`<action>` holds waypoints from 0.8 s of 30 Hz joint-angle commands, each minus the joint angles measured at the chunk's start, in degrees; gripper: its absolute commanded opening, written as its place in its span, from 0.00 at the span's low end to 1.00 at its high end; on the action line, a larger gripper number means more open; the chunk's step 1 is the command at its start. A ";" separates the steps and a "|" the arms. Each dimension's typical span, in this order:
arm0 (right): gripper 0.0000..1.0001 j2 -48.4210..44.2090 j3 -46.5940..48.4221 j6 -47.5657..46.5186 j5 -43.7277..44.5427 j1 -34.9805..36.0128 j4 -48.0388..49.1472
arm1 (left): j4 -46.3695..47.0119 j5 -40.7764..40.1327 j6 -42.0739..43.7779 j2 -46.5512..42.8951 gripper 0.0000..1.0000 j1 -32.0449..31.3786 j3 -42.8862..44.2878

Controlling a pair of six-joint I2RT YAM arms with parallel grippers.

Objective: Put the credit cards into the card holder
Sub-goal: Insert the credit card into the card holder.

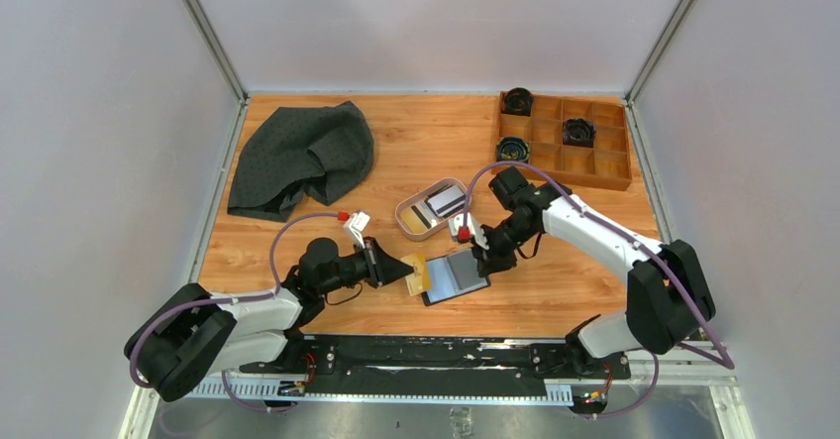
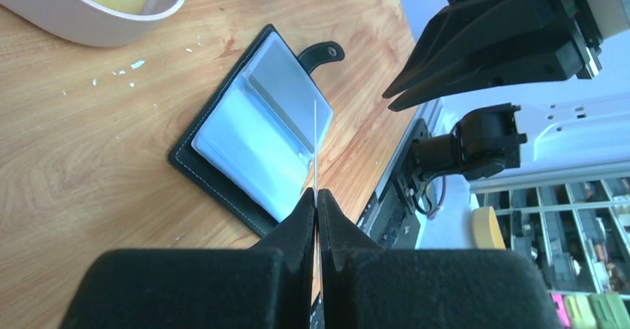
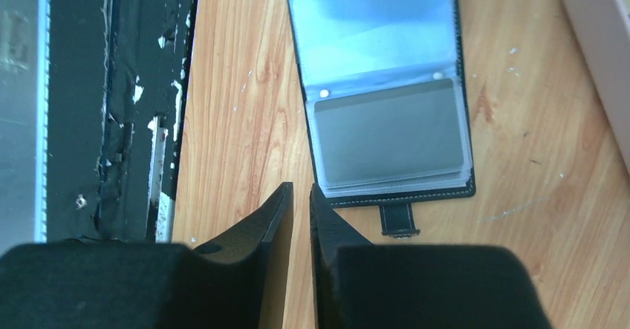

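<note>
On the wooden surface [image 1: 436, 142], two robot arms flank an open card holder [image 1: 458, 273] lying at the near middle.
A dark cloth [image 1: 302, 157] lies far left and a wooden compartment box [image 1: 604, 166] far right. A pinkish tray [image 1: 401, 217] at centre carries silver-grey and black cards [image 1: 446, 199]. The holder lies flat, a grey card [image 3: 390, 132] in one clear pocket. The left end effector [image 1: 406, 269] is clamped on a gold card [image 1: 420, 273], held on edge over the holder's left side. The right end effector [image 1: 485, 258] hovers at its right edge, fingers a narrow gap apart and empty.
</note>
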 commanded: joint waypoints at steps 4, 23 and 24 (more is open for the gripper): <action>0.16 0.28 2.01 8.71 -11.21 -5.08 -0.32 | 12.64 -7.61 -6.96 0.03 0.00 -2.42 -2.38; 0.15 1.20 1.17 15.48 -3.49 -7.53 4.81 | 33.61 -17.90 -10.61 16.76 0.00 -9.05 -6.42; 0.15 1.35 1.16 15.46 -3.42 -7.53 4.81 | 34.99 -18.01 -10.79 18.61 0.00 -9.23 -6.41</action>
